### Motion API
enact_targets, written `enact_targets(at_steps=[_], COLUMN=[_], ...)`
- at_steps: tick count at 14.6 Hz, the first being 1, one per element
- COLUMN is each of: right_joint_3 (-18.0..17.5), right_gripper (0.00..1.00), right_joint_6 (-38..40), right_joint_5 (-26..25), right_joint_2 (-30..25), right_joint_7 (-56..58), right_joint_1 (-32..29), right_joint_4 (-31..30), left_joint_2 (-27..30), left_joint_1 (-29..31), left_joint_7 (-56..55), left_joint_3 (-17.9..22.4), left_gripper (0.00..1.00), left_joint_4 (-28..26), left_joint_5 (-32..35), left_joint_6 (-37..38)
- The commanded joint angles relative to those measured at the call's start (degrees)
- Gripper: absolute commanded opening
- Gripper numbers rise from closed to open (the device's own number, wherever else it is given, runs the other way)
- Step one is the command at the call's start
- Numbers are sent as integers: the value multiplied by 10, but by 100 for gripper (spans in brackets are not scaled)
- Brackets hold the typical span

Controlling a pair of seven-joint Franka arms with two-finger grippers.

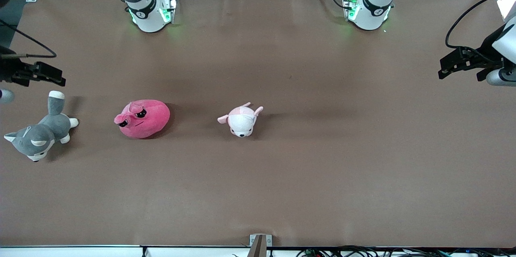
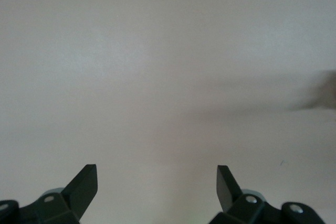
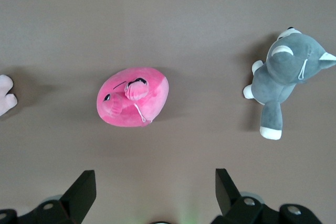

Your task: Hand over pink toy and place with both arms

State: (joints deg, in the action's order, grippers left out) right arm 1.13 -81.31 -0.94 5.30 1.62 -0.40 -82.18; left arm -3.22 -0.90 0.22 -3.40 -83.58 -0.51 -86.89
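Observation:
The pink toy (image 1: 145, 120) lies on the brown table (image 1: 282, 176) toward the right arm's end, face toward the front camera. It also shows in the right wrist view (image 3: 134, 103). My right gripper (image 1: 56, 76) hangs open and empty over the table edge at the right arm's end, above the spot beside the husky and apart from the pink toy. Its jaws (image 3: 156, 178) stand wide with only table between them. My left gripper (image 1: 443, 68) hangs open and empty over bare table at the left arm's end (image 2: 156, 174).
A grey-and-white husky plush (image 1: 40, 134) lies at the right arm's end, beside the pink toy; it also shows in the right wrist view (image 3: 286, 74). A small pale pink-and-white puppy plush (image 1: 242, 121) lies mid-table; its edge shows in the right wrist view (image 3: 5, 95).

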Motion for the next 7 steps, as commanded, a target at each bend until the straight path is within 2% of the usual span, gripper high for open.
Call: enact_targets(at_steps=[1, 7], right_joint_3=[-2, -2], right_gripper=[100, 100], right_joint_6=[-6, 5], right_joint_5=[6, 6], right_joint_2=[-58, -108], right_joint_7=[-8, -9], right_joint_1=[0, 15], right_joint_4=[-63, -84], left_joint_2=[-6, -6], left_joint_1=[3, 5], left_joint_7=[-5, -4], left_joint_3=[-5, -4], left_gripper=[100, 100], left_joint_4=[13, 14], left_joint_5=[2, 2], left_joint_6=[6, 6])
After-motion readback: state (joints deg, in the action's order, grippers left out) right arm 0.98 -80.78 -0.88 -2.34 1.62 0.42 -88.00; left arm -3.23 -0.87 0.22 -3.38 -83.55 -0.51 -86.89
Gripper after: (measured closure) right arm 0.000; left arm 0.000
